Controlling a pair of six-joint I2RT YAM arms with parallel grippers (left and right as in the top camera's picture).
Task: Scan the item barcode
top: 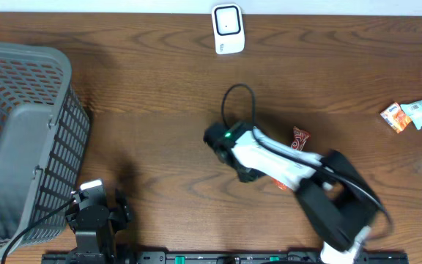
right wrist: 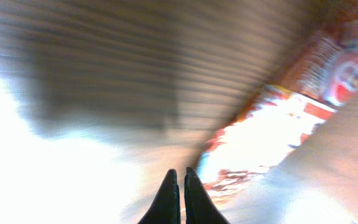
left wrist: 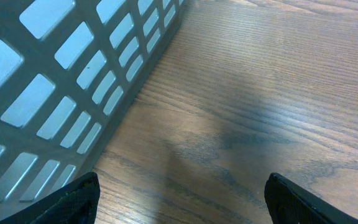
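Wooden table [top: 160, 73] all round, with grey basket [top: 20, 66] at left and white scanner [top: 227, 29] at the far edge. Shows the right gripper [right wrist: 179, 180] pinched tight, nothing between its tips in the blurred wrist view, and the red snack packet [top: 300, 136] lying on the wood just beside them. Shows the left gripper [left wrist: 185, 208] spread wide and empty by the basket. Looks like early going: no grasp, no lift, no pass before the scanner yet.
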